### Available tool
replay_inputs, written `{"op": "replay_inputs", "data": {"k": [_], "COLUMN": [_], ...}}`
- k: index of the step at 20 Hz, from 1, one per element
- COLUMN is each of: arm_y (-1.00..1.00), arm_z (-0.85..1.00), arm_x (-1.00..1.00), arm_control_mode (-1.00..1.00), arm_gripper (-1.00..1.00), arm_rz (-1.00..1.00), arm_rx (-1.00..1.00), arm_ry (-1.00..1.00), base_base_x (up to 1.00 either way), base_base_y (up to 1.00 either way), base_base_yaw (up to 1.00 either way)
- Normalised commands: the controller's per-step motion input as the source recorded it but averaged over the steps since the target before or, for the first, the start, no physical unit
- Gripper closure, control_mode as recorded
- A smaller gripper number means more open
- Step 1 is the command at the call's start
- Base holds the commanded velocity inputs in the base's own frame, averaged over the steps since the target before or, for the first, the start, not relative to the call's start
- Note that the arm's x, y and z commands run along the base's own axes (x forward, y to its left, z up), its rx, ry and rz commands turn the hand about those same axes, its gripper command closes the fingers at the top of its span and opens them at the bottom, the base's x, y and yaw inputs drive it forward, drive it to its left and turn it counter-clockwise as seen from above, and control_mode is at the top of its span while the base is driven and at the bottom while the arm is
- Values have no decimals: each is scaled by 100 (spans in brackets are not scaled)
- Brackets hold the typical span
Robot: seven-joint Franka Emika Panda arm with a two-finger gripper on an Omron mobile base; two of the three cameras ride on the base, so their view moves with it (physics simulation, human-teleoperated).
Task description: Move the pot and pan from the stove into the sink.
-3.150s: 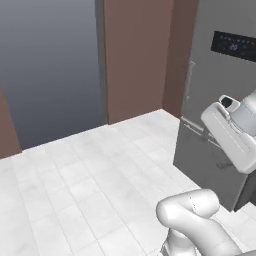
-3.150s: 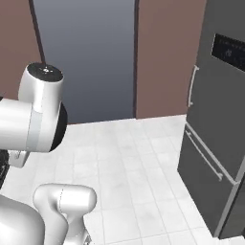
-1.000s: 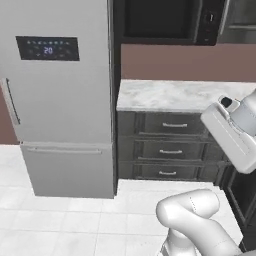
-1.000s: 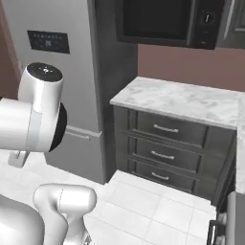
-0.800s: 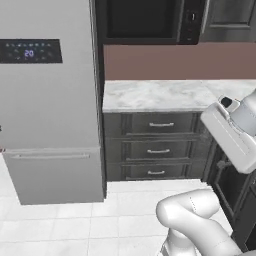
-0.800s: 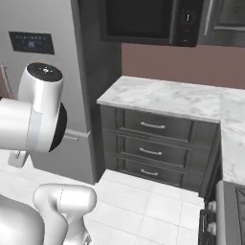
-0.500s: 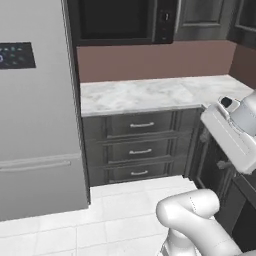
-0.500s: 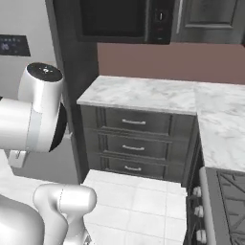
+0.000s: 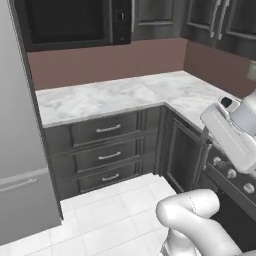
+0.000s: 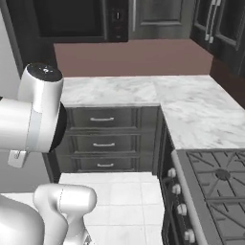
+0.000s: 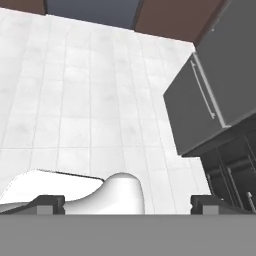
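The tool (image 11: 127, 202) was released and carried nothing, its two dark tips standing wide apart and pointing down at the pale tiled floor (image 11: 75, 100), which I judge to be a travelling posture because nothing lay within reach. The stove (image 10: 217, 189) was just coming into the right base view at the lower right, with black grates and silver knobs, but pot, pan and sink could not be seen. Farther off, a white marble worktop (image 9: 125, 95) turned the corner above dark drawers (image 9: 105, 150), under dark cabinets and a brown wall
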Motion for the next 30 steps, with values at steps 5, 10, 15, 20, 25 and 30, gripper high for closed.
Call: {"op": "replay_inputs", "data": {"k": [5,10,15,20,25,30], "arm_y": [0,0,0,0,0,0], "arm_z": [0,0,0,0,0,0], "arm_x": [0,0,0,0,0,0], "arm_control_mode": [100,100,100,100,100,100], "arm_gripper": [-100,-100,-100,-100,-100,-100], "arm_rz": [0,0,0,0,0,0], "arm_rx": [0,0,0,0,0,0], "arm_ry": [0,0,0,0,0,0], "base_base_x": [5,5,5,5,5,5], "base_base_y": [-12,-13,-12,-12,-12,-13], "base_base_yaw": [-42,-42,-42,-42,-42,-42]}}
